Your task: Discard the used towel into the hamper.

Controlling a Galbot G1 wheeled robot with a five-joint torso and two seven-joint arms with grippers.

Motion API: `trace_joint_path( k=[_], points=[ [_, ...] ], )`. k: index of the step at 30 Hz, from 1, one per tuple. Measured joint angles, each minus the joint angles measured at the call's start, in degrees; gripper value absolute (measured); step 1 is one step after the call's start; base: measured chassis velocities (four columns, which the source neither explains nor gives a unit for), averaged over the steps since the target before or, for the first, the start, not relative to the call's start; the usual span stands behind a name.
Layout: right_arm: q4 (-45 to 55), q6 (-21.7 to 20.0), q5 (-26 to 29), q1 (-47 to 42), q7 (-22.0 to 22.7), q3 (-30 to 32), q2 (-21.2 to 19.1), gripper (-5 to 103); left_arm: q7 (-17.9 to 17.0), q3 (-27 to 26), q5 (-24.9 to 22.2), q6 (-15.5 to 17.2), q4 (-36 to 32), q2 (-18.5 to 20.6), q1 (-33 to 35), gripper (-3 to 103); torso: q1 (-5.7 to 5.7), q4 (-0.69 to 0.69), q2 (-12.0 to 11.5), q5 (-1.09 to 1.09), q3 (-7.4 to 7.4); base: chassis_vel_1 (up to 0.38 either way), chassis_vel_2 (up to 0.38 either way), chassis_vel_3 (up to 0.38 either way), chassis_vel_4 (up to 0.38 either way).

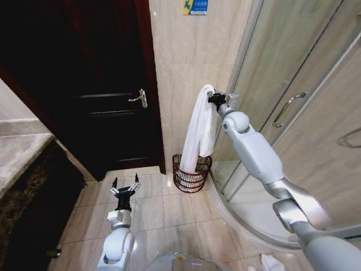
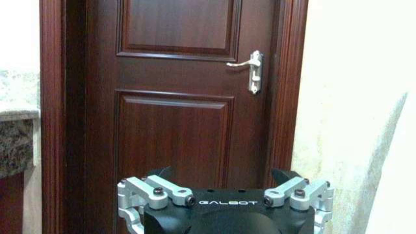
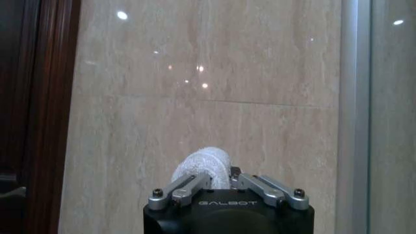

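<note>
Right gripper (image 1: 213, 99) raised high on outstretched arm, close to beige tiled wall (image 1: 186, 51), fingers clamped on top fold of white towel (image 1: 200, 131); in right wrist view, towel's rounded top (image 3: 202, 165) bulging up between the closed metal fingers (image 3: 184, 187), tiled wall (image 3: 208, 97) straight ahead

Towel hanging long and limp from the grip, lower end reaching down into hamper (image 1: 191, 172); whether the cloth touches the bottom, cannot tell

Hamper a small round dark reddish-brown wire basket with horizontal rings, standing on tiled floor (image 1: 169, 214) against the wall, between dark wooden door (image 1: 101, 84) on the left and curved glass shower enclosure (image 1: 293, 101) on the right, directly below the held towel

Left gripper (image 1: 124, 186) at about countertop height, well apart from hamper, fingers spread wide, holding nothing; in left wrist view, the open fingers (image 2: 154, 187) facing the dark wooden door (image 2: 175, 122) with its silver lever handle (image 2: 250, 68)

Stone countertop (image 1: 17, 152) at left edge of head view, near the door

Small blue sign (image 1: 195, 6) high on the wall above the towel
</note>
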Motion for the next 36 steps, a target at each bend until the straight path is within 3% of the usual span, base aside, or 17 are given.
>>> trace_joint_path(
  k=[36],
  points=[
    [-0.65, 0.27, -0.66, -1.08, -0.50, 0.47, 1.18, 7, 0.15, 0.36, 0.50, -0.19, -0.13, -0.52, 0.44, 100, -4.44, 0.00, -9.99, 0.00, -5.54, 0.000, 0.000, 0.000, 0.000]
  ],
)
